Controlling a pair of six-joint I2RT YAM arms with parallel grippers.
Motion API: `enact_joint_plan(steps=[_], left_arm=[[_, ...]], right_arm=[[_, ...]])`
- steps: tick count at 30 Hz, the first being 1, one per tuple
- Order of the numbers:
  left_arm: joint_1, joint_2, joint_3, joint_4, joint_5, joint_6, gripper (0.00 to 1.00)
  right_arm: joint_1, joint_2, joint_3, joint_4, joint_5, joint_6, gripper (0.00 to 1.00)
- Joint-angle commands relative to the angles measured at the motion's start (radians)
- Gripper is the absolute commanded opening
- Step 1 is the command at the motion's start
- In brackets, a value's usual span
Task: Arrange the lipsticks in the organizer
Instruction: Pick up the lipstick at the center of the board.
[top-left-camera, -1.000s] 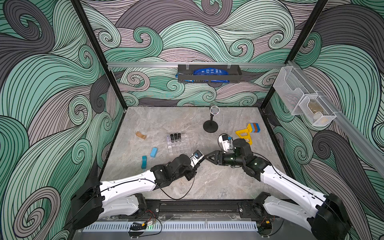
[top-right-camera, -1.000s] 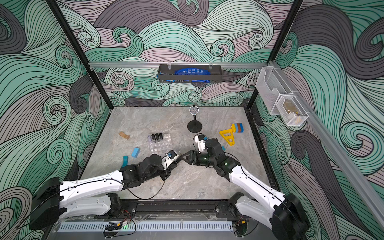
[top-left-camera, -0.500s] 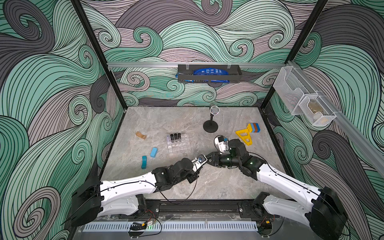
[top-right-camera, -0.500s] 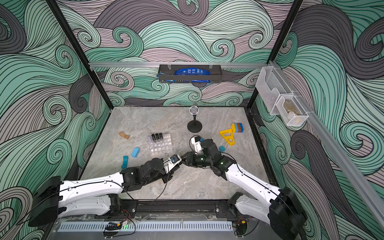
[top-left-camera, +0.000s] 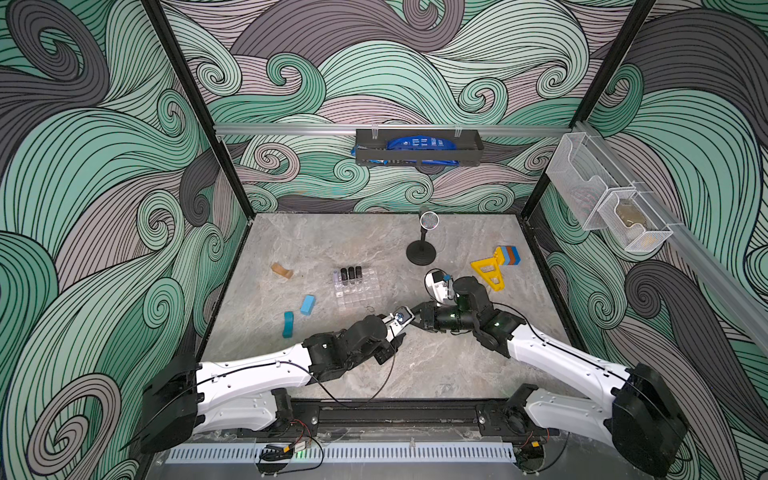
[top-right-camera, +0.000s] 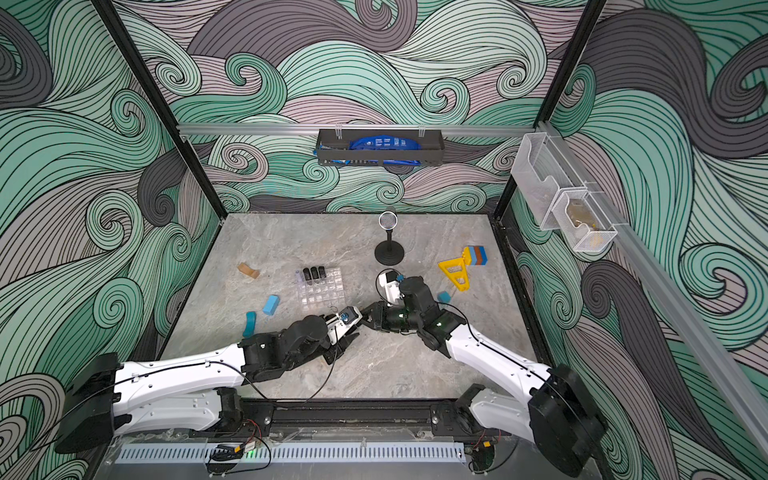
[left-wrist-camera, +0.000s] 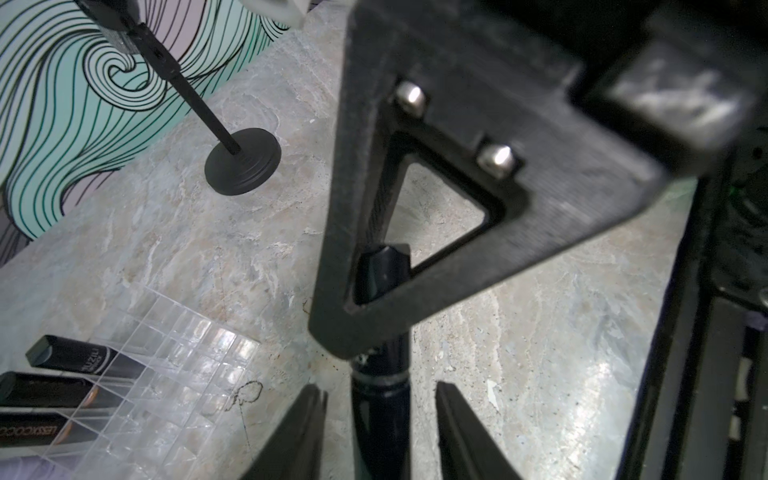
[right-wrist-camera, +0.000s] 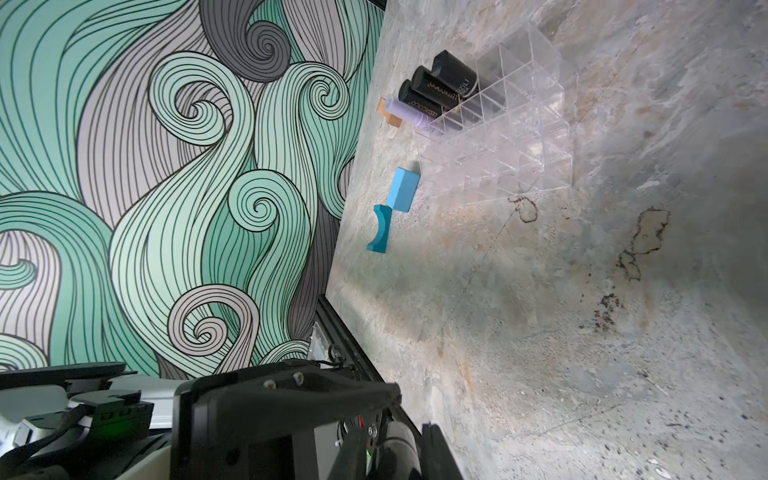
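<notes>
Hand-over of the last lipstick above the grey marble-patterned table, between its centre and its front edge. Compared with a second before, the roles have swapped. The right gripper, then open and standing apart, has closed and now pinches the far half of a small black cylindrical lipstick tube with a thin silver band. The left gripper, which had carried the tube, has let go; its fingers are spread on either side of the near half, with a gap on each side. The tube therefore hangs in the air in the right gripper alone. By this reading the right arm holds the tube for the left gripper to take again, and the tube has yet to go to the clear plastic organizer with a grid of square cells, which stands just left of the table's centre. Counts: black lipsticks, four, of which three stand side by side in the organizer's far row and one is in hand-over; pale lavender tube, one, in that row's left corner cell; organizer, one. Toward the left edge: light-blue rectangular block, one; teal curved block, one; tan wooden block, one. Toward the right edge: yellow triangular frame, one. Toward the far edge: black stand with a round mesh head, one.
</notes>
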Motion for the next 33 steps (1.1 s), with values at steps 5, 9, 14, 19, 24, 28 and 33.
enact_joint_plan(steps=[5,9,14,19,24,28,33], left_arm=[[0.094,-0.214,0.078,-0.176,0.221,-0.263,0.72],[0.271,-0.305,0.021,-0.083,0.559,-0.454,0.74],[0.370,-0.328,-0.078,0.206,0.788,-0.708,0.74],[0.370,-0.280,-0.181,0.563,0.829,-0.950,0.74],[0.367,-0.200,-0.192,0.685,0.884,-1.044,0.72],[0.351,-0.144,-0.208,0.801,0.898,-1.098,0.63],[0.348,-0.114,-0.231,0.893,0.910,-1.141,0.49]], right_arm=[[-0.055,-0.155,-0.100,0.355,-0.106,-0.233,0.08],[-0.054,-0.233,-0.159,0.555,-0.198,-0.266,0.06],[-0.055,-0.294,-0.252,0.774,-0.203,-0.210,0.03],[-0.051,-0.271,-0.264,0.855,-0.216,-0.170,0.02],[-0.014,-0.230,-0.262,0.922,-0.209,-0.178,0.03],[0.017,-0.211,-0.255,0.916,-0.188,-0.222,0.04],[0.023,-0.202,-0.265,0.935,-0.169,-0.243,0.04]])
